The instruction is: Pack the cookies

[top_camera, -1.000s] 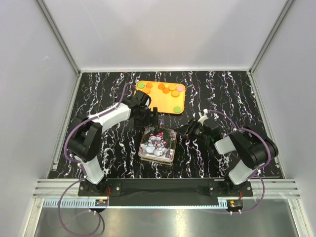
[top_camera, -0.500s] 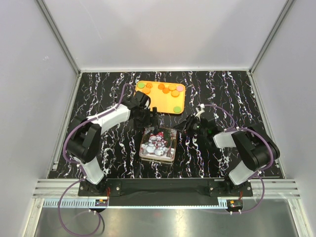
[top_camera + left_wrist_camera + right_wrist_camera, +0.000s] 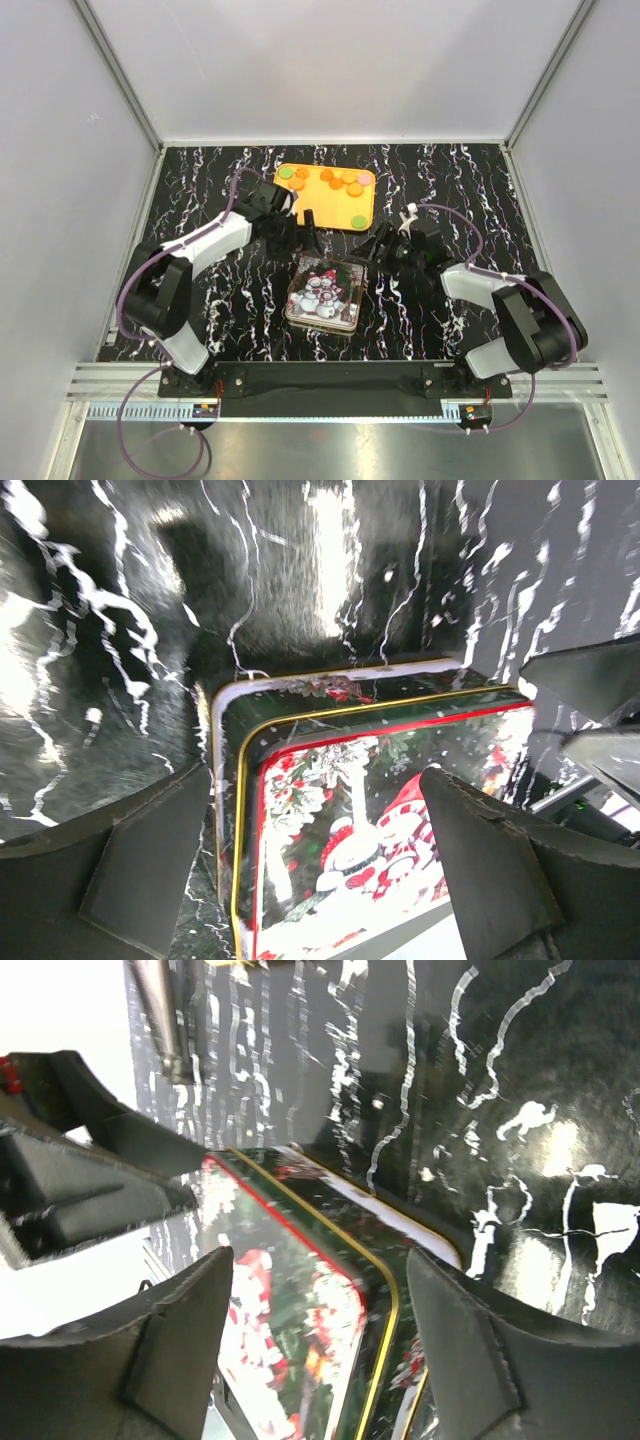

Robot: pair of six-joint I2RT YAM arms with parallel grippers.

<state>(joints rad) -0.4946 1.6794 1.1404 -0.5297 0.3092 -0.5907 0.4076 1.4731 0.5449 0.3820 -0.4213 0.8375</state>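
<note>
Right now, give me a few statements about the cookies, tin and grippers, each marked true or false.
1. The cookies lie on the tray. True.
2. The tin is open. False: the lid covers the tin.
3. The left gripper and the right gripper are both open. True.
4. The left gripper holds a cookie. False: it is empty, with its jaws apart over the tin's edge.
5. The tray sits nearer the arm bases than the tin. False: the tray is farther back and the tin lies between it and the bases.
</note>
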